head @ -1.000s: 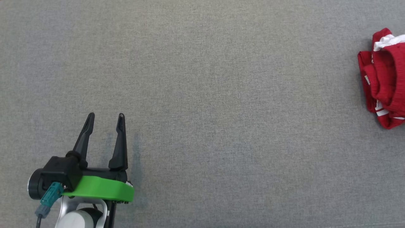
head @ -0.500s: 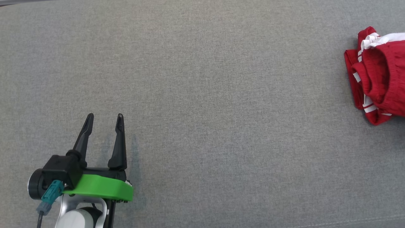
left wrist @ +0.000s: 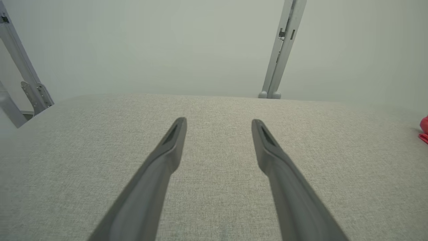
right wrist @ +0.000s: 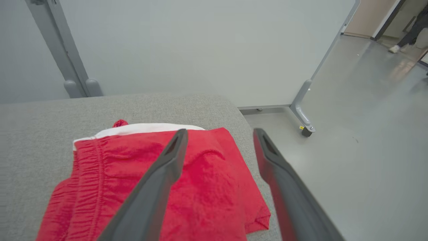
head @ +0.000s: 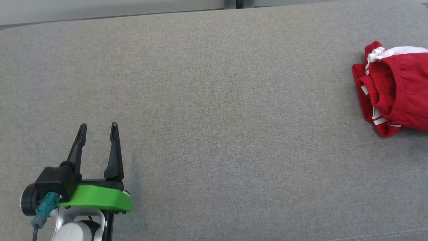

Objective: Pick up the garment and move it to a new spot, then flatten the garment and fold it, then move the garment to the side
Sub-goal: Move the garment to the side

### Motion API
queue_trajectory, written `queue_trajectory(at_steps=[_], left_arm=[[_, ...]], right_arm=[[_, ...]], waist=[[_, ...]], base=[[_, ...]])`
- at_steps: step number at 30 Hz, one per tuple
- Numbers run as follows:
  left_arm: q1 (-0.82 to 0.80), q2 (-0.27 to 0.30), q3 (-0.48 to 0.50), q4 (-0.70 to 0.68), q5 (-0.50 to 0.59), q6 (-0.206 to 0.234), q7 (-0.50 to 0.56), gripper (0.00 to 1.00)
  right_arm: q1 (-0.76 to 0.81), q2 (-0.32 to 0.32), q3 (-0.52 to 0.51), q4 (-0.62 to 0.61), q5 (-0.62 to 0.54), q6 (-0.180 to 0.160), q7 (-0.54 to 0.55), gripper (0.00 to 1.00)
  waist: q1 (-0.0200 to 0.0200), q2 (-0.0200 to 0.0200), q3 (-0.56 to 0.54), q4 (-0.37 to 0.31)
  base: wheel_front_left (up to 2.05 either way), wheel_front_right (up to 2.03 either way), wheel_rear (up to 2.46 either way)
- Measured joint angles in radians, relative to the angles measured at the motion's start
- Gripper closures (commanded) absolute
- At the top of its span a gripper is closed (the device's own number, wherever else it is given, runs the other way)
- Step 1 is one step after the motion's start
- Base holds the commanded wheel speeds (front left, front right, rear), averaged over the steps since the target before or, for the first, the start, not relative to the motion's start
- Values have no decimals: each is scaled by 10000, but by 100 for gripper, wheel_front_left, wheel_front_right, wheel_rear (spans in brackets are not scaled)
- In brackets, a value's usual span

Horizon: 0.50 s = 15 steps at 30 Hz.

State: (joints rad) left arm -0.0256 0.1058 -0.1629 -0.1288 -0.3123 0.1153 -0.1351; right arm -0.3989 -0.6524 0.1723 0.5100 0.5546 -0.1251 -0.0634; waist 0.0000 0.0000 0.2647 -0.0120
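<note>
stretching wide, grey fabric surface bears red garment; pale panel behind.

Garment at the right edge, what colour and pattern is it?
The garment is red with white stripe trim; the right wrist view shows it best.

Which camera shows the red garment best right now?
The right wrist view: the red garment lies close below it, with gathered waistband and white trim clear. The head view cuts it off at the right edge; the left wrist view catches a red sliver at its right edge.
</note>
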Motion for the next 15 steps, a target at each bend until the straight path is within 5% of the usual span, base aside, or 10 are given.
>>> queue_trajectory(at_steps=[9,15], left_arm=[[344,109,732,491,35,8,-291,0],[791,138,920,961,25,10,-428,0]], right_arm=[[1283,765,-579,-897,-625,0,-1925,0],[2230,1768,173,-1896,-957,0,-1990,0]], waist=[[0,0,-815,-143],[0,0,-1441,-219]], base=[[0,0,0],[0,0,0]])
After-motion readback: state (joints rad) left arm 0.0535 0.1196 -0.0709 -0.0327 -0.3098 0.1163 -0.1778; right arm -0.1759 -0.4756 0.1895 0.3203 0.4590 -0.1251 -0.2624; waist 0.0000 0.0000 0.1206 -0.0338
